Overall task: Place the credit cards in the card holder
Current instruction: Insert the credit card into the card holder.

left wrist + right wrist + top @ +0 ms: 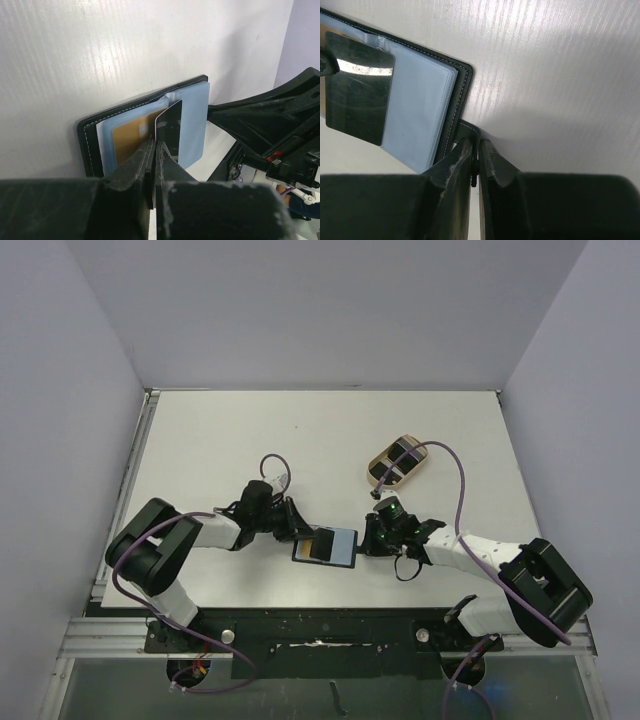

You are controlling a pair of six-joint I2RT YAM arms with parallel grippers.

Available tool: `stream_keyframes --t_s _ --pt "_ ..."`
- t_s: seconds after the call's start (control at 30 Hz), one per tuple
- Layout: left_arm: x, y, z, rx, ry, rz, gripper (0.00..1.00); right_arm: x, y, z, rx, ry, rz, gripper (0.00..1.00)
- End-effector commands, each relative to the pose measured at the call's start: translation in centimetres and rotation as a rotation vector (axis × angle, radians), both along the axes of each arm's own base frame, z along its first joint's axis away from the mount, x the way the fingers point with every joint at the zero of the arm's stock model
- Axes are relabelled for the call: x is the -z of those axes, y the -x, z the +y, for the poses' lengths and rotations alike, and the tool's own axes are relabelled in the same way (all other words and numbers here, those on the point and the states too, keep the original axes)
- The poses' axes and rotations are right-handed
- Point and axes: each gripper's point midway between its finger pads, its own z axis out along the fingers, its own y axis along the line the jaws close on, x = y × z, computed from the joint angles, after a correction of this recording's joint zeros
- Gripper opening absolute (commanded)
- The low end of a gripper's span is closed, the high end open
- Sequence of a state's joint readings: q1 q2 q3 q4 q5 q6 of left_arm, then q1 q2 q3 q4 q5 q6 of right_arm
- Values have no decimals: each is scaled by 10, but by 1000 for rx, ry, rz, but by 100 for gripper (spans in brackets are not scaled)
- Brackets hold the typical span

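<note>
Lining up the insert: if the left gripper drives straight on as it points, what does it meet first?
Most likely the open card holder: the dark card in the left gripper overlaps its bluish panels. Depth is unclear.

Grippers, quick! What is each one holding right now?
Left gripper: closed, holding a dark card above the open card holder.
Right gripper: closed, pinching the card holder's strap tab.
</note>
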State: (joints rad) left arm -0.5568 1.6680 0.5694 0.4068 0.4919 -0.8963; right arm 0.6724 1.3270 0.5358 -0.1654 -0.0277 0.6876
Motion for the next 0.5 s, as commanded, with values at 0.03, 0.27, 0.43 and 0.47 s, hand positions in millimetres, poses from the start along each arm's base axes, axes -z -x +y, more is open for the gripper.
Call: stream_keyframes --t_s 0.03,0.27,0.43,0.47 --pt "-12 -9 -12 22 36 -55 0 -7 -11 7 -9 3 -42 6" --pt "-10 -9 -2 9 -19 -47 0 -8 -11 6 -8 10 -43 6" --pt "-10 -9 6 7 -59 -55 0 -8 -10 6 -11 14 -41 6" --pt "-9 -9 7 5 -70 -58 0 -8 -10 5 -9 17 -41 6"
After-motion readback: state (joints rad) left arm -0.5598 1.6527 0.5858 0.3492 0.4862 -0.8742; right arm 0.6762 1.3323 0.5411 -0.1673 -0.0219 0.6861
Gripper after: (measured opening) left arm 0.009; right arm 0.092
